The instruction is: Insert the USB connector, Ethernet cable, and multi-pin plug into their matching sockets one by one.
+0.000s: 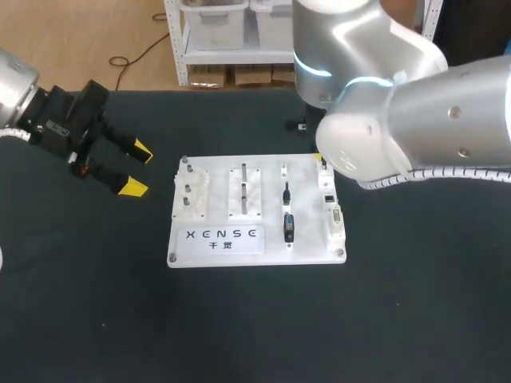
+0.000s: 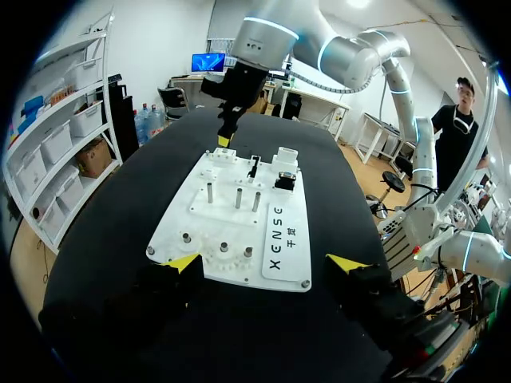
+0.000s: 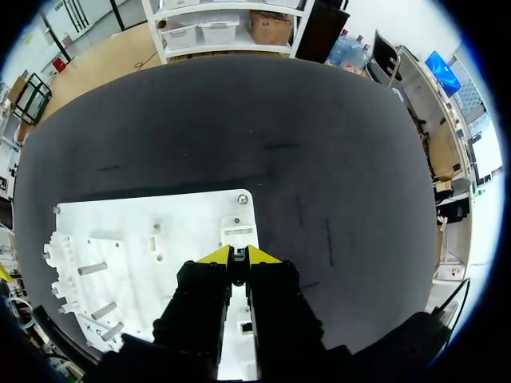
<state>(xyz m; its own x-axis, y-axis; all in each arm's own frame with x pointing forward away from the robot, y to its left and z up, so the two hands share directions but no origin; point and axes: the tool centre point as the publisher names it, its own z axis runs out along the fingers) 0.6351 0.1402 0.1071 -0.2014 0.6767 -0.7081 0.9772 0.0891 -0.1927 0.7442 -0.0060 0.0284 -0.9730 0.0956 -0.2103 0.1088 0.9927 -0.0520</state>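
Note:
A white socket board [image 1: 255,247] lies mid-table. On it a black USB-like plug [image 1: 288,227] and a thinner black plug [image 1: 287,191] stand in the middle column, with small sockets [image 1: 330,206] along the right edge. My right gripper [image 3: 239,255] hangs over the board's [image 3: 184,231] far right corner, its yellow tips nearly together on a small dark connector; I cannot tell which kind. My right arm [image 1: 415,104] hides it in the head view. My left gripper [image 1: 137,169] is open, left of the board, with nothing between its fingers. In the left wrist view the right gripper [image 2: 224,137] sits above the board's [image 2: 200,215] far edge.
Metal posts [image 2: 237,197] and round pegs [image 1: 189,187] stick up from the board's left half. A small black part of my right gripper shows over the dark tabletop behind the board. Bare tabletop surrounds the board to the front and right.

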